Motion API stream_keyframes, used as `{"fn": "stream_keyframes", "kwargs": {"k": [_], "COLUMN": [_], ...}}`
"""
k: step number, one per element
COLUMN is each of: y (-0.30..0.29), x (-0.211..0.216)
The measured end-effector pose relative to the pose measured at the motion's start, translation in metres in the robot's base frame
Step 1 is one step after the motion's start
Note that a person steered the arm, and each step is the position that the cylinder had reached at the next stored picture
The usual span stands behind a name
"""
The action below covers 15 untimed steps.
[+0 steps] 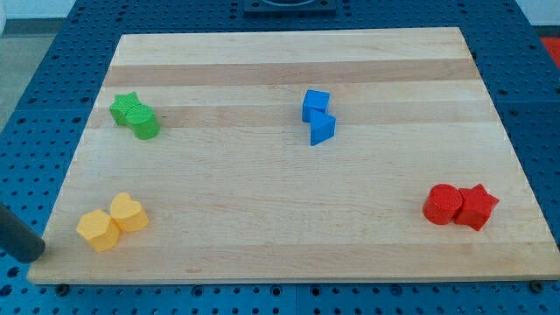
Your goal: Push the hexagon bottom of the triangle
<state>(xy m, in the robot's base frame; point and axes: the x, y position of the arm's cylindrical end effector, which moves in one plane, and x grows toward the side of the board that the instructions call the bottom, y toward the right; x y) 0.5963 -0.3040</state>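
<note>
The yellow hexagon [96, 230] lies near the board's bottom left corner, touching a yellow heart [129, 213] on its upper right. The blue triangle [322, 129] lies above the board's middle, touching a blue cube [316, 104] just above it. My tip [37, 254] is at the board's bottom left edge, left of the hexagon and a short gap from it. The rod enters from the view's left edge.
A green star [124, 107] and a green cylinder [143, 123] sit together at the upper left. A red cylinder [443, 204] and a red star [477, 207] sit together at the lower right. The wooden board [280, 254] rests on a blue perforated table.
</note>
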Motion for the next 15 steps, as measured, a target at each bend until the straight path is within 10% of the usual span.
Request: {"fn": "stream_keyframes", "kwargs": {"k": [10,15], "y": [0.183,0.307], "x": [-0.025,-0.106]}}
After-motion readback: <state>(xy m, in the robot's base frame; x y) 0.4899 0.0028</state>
